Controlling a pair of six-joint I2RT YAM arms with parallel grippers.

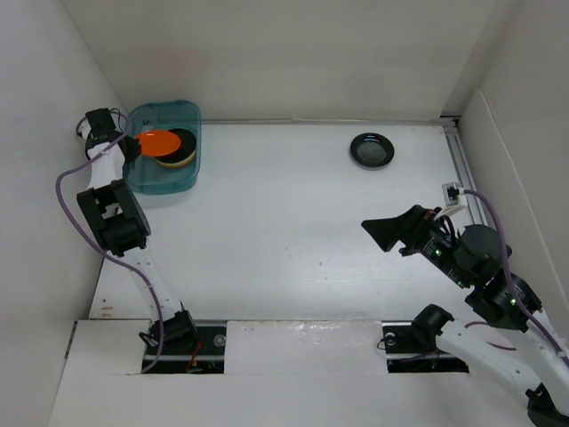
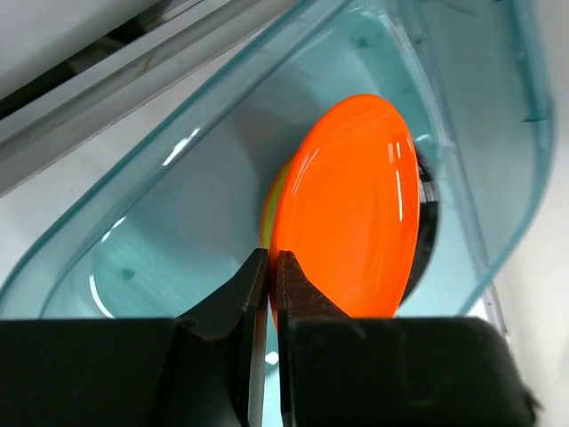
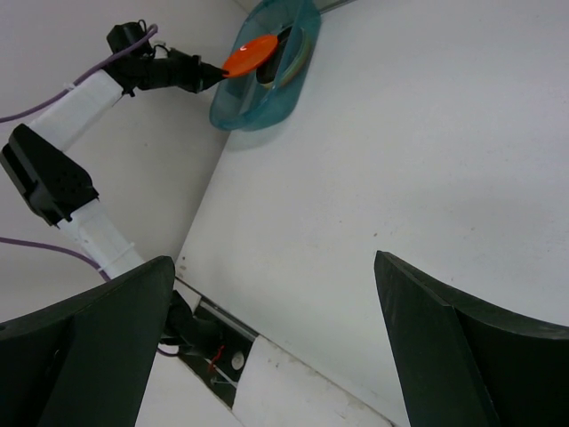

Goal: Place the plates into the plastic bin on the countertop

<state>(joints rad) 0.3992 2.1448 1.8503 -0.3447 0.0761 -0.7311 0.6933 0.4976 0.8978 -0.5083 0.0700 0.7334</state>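
The left end effector (image 2: 269,260) is pinching the near rim of an orange plate (image 2: 351,213), holding it over the stack (image 1: 182,149) inside the plastic bin (image 1: 187,114) at the bench's ten o'clock corner. I would lower it until it nearly meets the stack before letting go (dropped from this height, it could skid against the bin wall). The right end effector (image 1: 380,229) hangs spread wide, gripping nothing, at four o'clock. One black plate (image 1: 372,149) sits on the white bench (image 1: 284,205) at one o'clock. White walls (image 1: 267,53) enclose it.

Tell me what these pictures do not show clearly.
Top view: the orange plate covers the stack in the plastic bin; count unclear.
Left wrist view: the left gripper hides that plate's near rim.
Right wrist view: the black plate on the countertop lies outside the frame.
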